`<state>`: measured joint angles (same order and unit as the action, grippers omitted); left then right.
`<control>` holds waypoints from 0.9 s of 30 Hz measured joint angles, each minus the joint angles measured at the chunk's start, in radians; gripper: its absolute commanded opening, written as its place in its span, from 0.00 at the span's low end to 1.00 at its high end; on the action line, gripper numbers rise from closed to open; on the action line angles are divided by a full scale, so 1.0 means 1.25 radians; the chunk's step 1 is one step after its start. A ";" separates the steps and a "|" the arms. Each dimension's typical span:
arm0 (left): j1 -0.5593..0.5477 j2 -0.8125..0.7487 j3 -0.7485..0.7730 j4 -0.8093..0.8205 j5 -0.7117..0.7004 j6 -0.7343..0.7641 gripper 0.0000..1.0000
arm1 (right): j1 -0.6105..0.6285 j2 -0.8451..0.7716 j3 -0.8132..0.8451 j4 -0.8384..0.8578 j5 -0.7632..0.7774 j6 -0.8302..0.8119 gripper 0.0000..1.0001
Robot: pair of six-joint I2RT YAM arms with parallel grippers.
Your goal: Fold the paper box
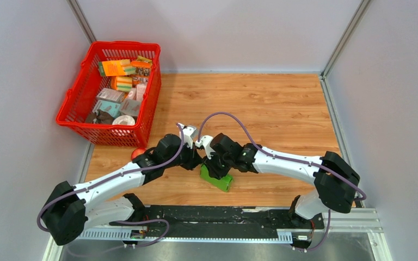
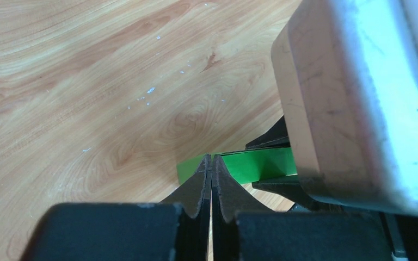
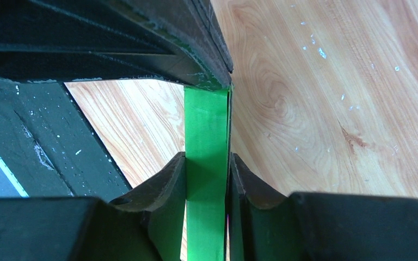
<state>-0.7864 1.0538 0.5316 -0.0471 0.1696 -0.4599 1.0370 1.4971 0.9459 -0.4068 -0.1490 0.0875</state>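
Clamping the paper box (image 1: 220, 181) across its width, your right gripper (image 3: 207, 163) likely steadies it so your left gripper (image 2: 211, 162), fingers pressed shut at its end, can work a flap. Whether card is nipped there, you cannot tell. It sits mid-table (image 1: 283, 114), just ahead of the arms.

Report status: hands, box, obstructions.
Left hand shut, tips at edge of box. Right hand clamped across box. Basket back left, not in the way.
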 measured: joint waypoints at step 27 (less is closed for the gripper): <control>-0.104 -0.016 -0.078 0.139 -0.222 -0.050 0.00 | 0.027 -0.018 -0.041 0.042 0.107 -0.002 0.42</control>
<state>-0.9169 1.0344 0.4335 0.1261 -0.1078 -0.5224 1.0714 1.4746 0.8944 -0.3538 -0.0154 0.0853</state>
